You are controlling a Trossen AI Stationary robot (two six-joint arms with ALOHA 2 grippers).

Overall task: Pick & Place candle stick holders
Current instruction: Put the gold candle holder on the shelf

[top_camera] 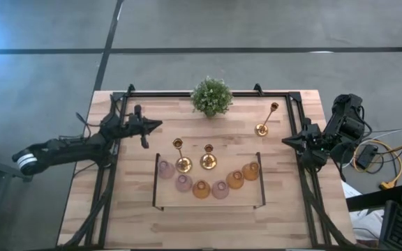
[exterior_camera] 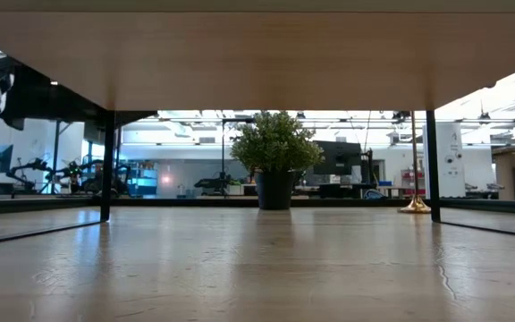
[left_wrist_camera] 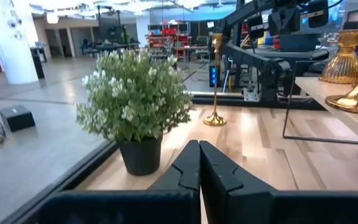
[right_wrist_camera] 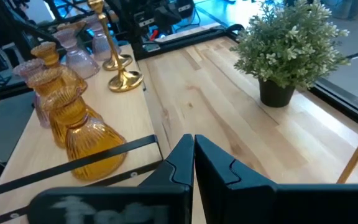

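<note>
Two gold candlesticks (top_camera: 181, 162) (top_camera: 208, 159) stand on their round bases on a raised wooden shelf (top_camera: 187, 202). In front of them stands an arc of small glass cups, three pink (top_camera: 183, 183) and three amber (top_camera: 235, 179). A third gold candlestick (top_camera: 264, 125) stands alone on the table at the far right; it also shows in the low view (exterior_camera: 416, 204). My left gripper (top_camera: 147, 127) is shut and empty above the table's left side, left of the shelf. My right gripper (top_camera: 288, 141) is shut and empty at the right edge.
A bushy green potted plant (top_camera: 211, 96) stands at the middle of the far edge. A black metal frame (top_camera: 299, 111) runs round the table. The shelf stands on thin black legs (top_camera: 262, 181). Bare wood lies near the front edge (top_camera: 201, 230).
</note>
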